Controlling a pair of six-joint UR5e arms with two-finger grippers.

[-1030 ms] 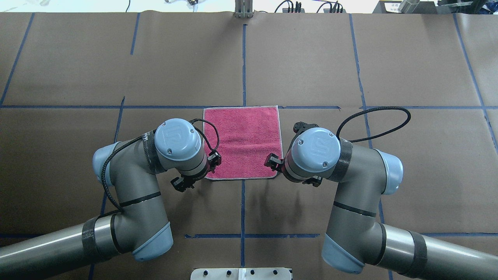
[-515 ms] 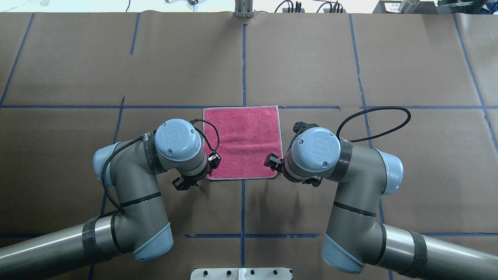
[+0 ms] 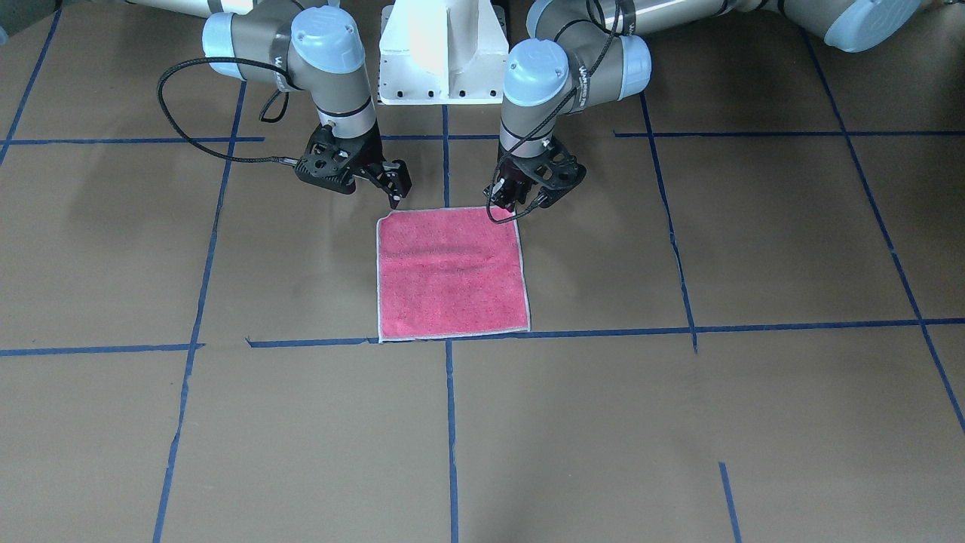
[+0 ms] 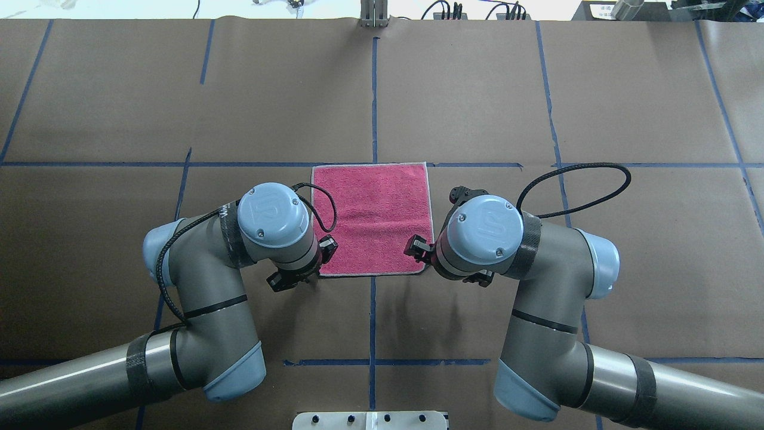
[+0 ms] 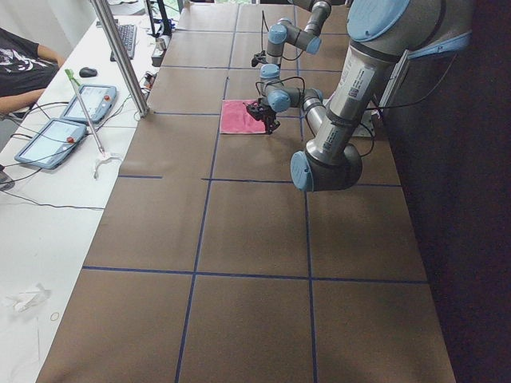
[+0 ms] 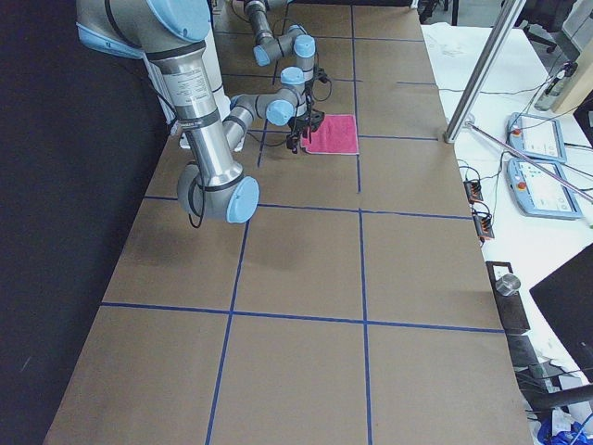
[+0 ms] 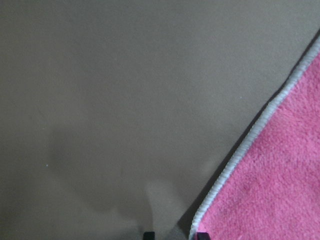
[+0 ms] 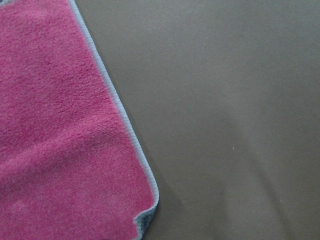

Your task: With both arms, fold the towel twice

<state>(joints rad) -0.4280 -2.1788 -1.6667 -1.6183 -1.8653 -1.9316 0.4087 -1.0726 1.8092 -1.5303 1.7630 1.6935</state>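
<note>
The towel [image 4: 373,215] lies flat, pink face up, on the paper-covered counter [image 4: 477,107], just ahead of the robot and between the two arms, with its far edge along a blue tape line [image 4: 477,165]. The step in hand looks like the first grasp, with each arm set low at one of the two near corners. The left end effector [image 3: 519,202] is closing: its wrist view shows the fingertips [image 7: 202,234] still apart, with the pale border [image 7: 250,145] running between them. Whether the right end effector [image 3: 392,193] is released or clenched I cannot tell, though a sliver of grey underside [image 8: 142,222] curls up at its corner. To do this well, each should probably pinch only the hem at its corner, at matching depth, then lift together and carry the near edge over to meet the far one so the fold stays square. The towel is close to square, so no long axis stands out; its sides run parallel to the tape grid.
</note>
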